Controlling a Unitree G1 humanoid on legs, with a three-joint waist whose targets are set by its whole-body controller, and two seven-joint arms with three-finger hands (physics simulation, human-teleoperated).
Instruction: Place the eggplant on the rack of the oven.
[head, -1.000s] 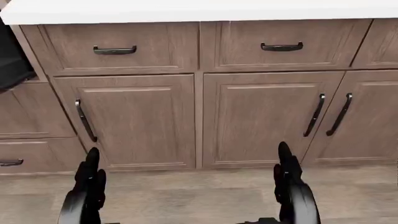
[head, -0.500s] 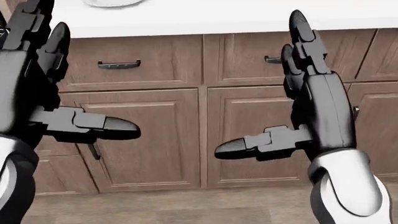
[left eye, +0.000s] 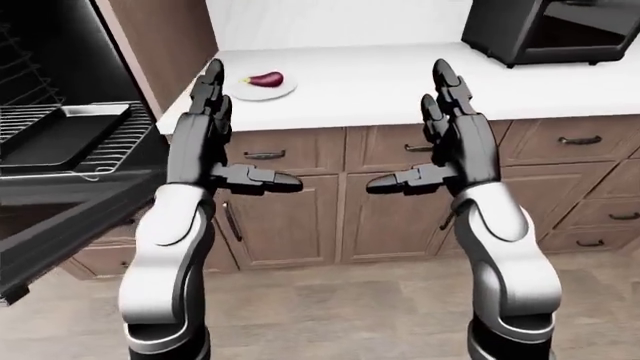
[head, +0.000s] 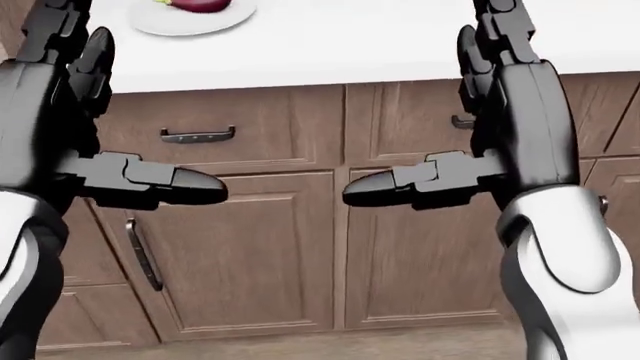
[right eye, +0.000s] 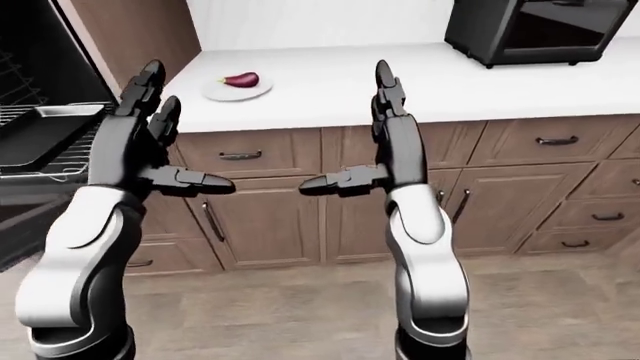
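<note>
A purple eggplant (left eye: 263, 78) lies on a white plate (left eye: 262, 90) on the white counter (left eye: 380, 79), up and left in the left-eye view; it also shows at the top of the head view (head: 200, 4). The oven stands open at the left, its wire rack (left eye: 110, 142) pulled out with a dark tray (left eye: 55, 135) on it. My left hand (left eye: 215, 127) and right hand (left eye: 440, 127) are raised before the cabinets, fingers up, thumbs pointing inward, both open and empty, below and short of the eggplant.
Brown drawers and cabinet doors (left eye: 300, 225) with dark handles run under the counter. The open oven door (left eye: 70, 225) juts out low at the left. A black microwave-like appliance (left eye: 555, 30) stands on the counter at the top right. Wood floor (left eye: 340, 307) lies below.
The camera has tilted up: counter, plate and eggplant have come into the head view. Both hands rose from low near the floor to chest height, fingers up.
</note>
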